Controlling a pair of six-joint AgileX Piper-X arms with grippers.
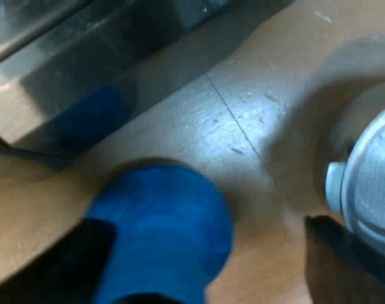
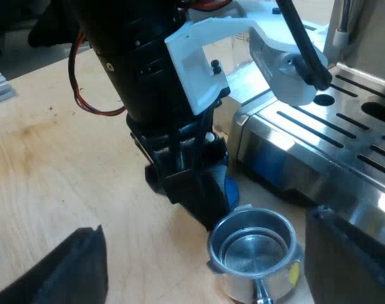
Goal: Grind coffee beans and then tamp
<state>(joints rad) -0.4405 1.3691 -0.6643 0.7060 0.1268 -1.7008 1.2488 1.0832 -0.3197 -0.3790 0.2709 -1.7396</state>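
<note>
A blue tamper (image 1: 161,231) stands on the wooden table between the fingers of my left gripper (image 1: 205,269), which is open, with a gap showing beside the tamper. The metal holder (image 1: 373,183) lies close by. In the right wrist view the left gripper (image 2: 202,196) reaches down over the blue tamper (image 2: 230,189), just beside the metal holder (image 2: 252,253), whose round basket faces up and looks bare inside. My right gripper (image 2: 205,278) hovers open over the holder, its fingers (image 2: 59,272) wide apart and holding nothing.
The espresso machine (image 2: 344,145) stands close behind the tamper and holder, its slotted steel drip tray at gripper height. Its base (image 1: 85,57) runs along the table near the tamper. Bare wooden table (image 2: 47,164) stretches away from the machine.
</note>
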